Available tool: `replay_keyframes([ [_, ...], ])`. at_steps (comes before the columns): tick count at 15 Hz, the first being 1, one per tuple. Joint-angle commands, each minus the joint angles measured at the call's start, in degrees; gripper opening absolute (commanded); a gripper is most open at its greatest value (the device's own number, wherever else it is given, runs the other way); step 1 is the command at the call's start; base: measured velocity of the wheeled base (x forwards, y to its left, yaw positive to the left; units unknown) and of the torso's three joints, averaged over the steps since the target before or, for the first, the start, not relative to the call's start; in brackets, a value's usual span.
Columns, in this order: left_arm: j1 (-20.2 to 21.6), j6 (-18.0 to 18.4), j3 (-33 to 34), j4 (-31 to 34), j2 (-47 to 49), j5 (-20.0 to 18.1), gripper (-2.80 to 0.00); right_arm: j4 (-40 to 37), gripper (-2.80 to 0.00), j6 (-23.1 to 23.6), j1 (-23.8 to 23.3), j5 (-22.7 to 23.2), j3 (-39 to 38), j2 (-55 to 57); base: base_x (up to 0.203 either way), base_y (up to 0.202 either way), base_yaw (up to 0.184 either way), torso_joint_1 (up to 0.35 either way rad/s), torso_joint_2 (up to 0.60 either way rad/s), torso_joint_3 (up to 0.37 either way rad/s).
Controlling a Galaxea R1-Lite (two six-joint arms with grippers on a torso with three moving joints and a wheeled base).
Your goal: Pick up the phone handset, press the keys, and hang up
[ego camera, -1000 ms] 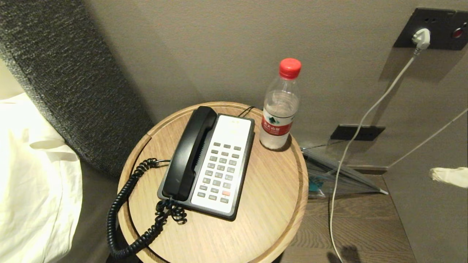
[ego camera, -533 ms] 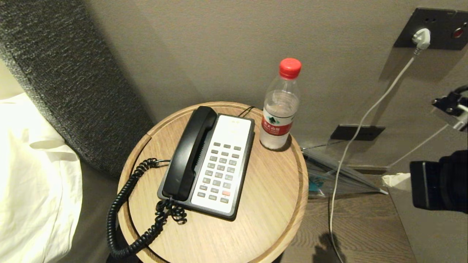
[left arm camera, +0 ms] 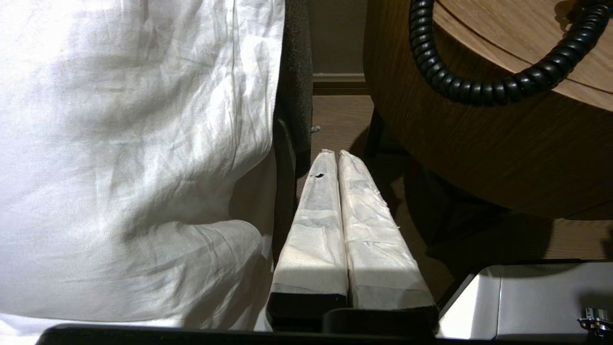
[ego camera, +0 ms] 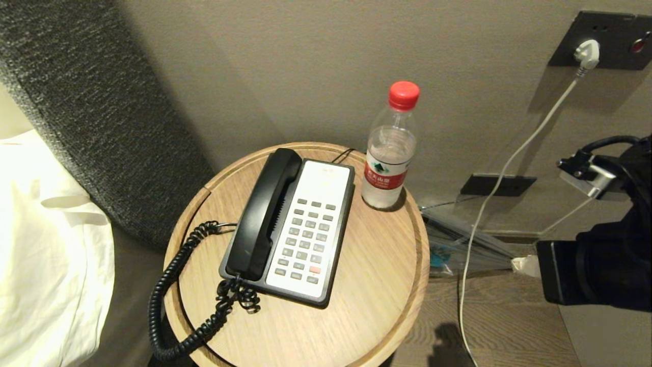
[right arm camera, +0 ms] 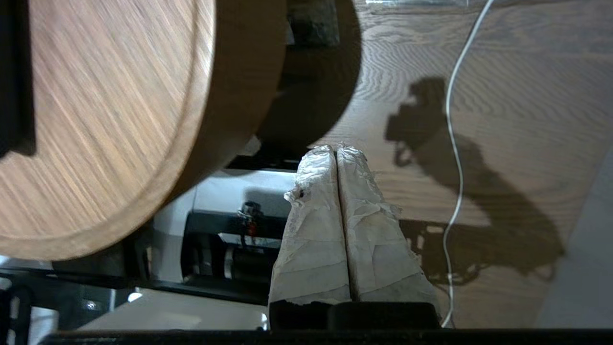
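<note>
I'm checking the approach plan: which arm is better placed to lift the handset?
Probably right: the right gripper, shut, is being lowered beside the table; the left gripper sits low under its rim, though the phone handset lies left.

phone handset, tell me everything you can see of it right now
The phone handset is a long, curved, glossy black plastic receiver. It lies seated in its cradle along the left side of the phone base, earpiece toward the wall, mouthpiece toward the near edge. A black coiled cord leaves its near end, loops over the round wooden table's edge and hangs down. No gripper touches it.
</note>
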State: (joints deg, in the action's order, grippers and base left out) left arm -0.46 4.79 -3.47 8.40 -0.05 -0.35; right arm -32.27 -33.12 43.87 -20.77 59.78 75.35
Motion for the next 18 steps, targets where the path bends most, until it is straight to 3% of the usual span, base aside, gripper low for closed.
replay_keyframes([
  [1,0.02,-0.04,-0.04,0.04,0.05,0.00,-2.80,-0.23,-2.80,-0.14,-1.25,-0.25,-2.83,-3.77,0.000,0.000,0.000,0.000,0.00,0.000],
  [4,0.02,-0.04,-0.04,0.04,0.05,0.00,-2.80,-0.21,-2.80,0.06,-7.07,-0.03,-11.82,-14.52,0.000,0.000,0.000,0.000,0.00,0.000],
  [6,0.02,0.04,-0.04,0.04,0.05,0.00,-2.80,-0.18,-2.80,1.09,-16.38,1.90,-14.74,-19.46,0.000,0.000,0.000,0.000,0.00,0.000],
  [8,0.02,-0.04,-0.04,0.04,0.05,0.00,-2.80,-0.23,-2.80,3.89,-25.25,7.40,-15.68,-25.30,0.000,0.000,0.000,0.000,0.00,0.000],
  [11,0.02,0.05,-0.04,0.04,0.05,0.00,-2.80,-0.82,-2.80,10.91,-34.14,15.20,-17.22,-36.36,0.000,0.000,0.000,0.000,0.00,0.000],
  [16,0.02,-0.02,-0.04,0.04,0.05,0.00,-2.80,-1.56,-2.80,17.43,-43.74,24.02,-19.84,-50.14,0.000,0.000,0.000,0.000,0.00,0.000],
  [18,0.02,-0.04,-0.04,0.04,0.05,0.00,-2.80,-1.64,-2.80,18.69,-45.04,26.64,-21.14,-55.08,0.000,0.000,0.000,0.000,0.00,0.000],
])
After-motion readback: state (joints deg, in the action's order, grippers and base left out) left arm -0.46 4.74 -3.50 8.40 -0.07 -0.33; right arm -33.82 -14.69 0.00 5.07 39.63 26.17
